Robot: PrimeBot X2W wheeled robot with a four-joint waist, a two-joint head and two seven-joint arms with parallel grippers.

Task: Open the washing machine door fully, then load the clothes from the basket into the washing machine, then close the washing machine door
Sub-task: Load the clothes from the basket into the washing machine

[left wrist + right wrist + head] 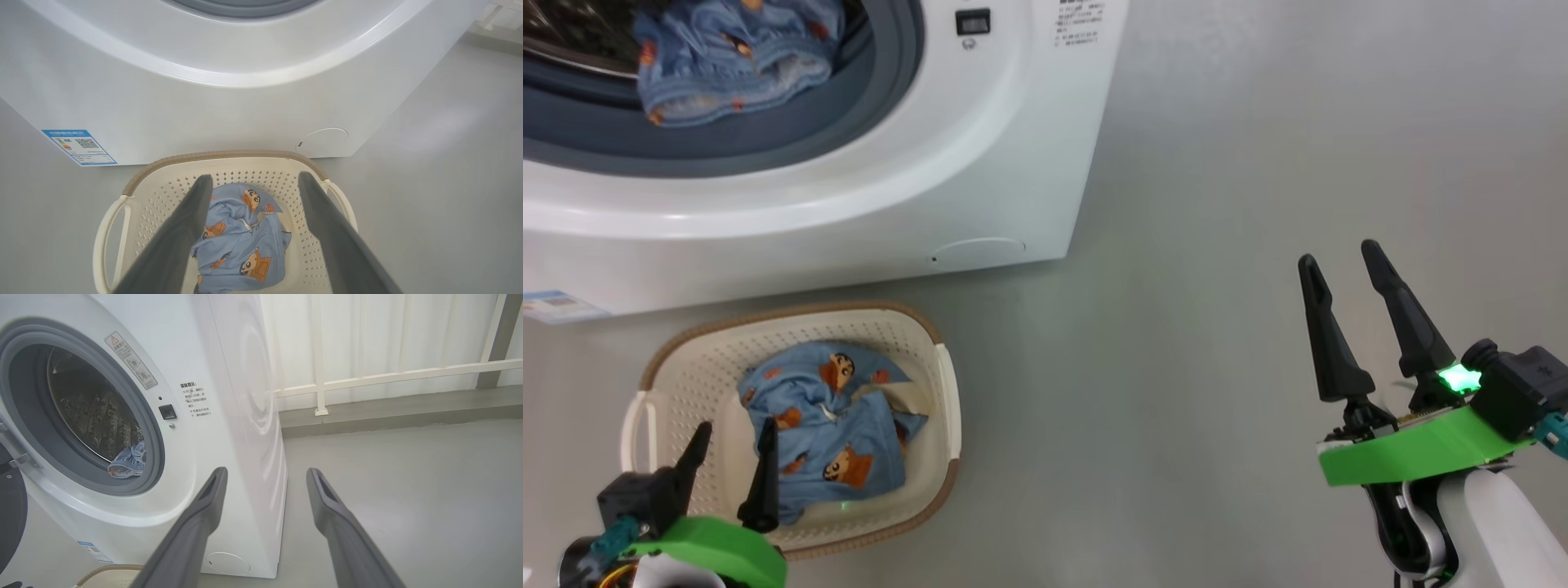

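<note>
The washing machine (980,163) stands with its mouth uncovered, and one light-blue garment (731,61) lies on the grey seal at the drum's front. Part of the washing machine door (11,510) shows as a dark rim swung out to the left. The cream basket (947,408) sits on the floor before the machine with the other blue garment (837,433) inside. My left gripper (735,429) hovers open above the basket's near left part, its fingers astride the garment (241,241) without touching it. My right gripper (1339,255) is open and empty over bare floor to the right.
Grey floor (1217,245) stretches to the right of the machine and basket. A white railing (388,375) and pale wall stand behind the machine's right side. A blue label (79,147) and a round flap (322,143) sit low on the machine's front.
</note>
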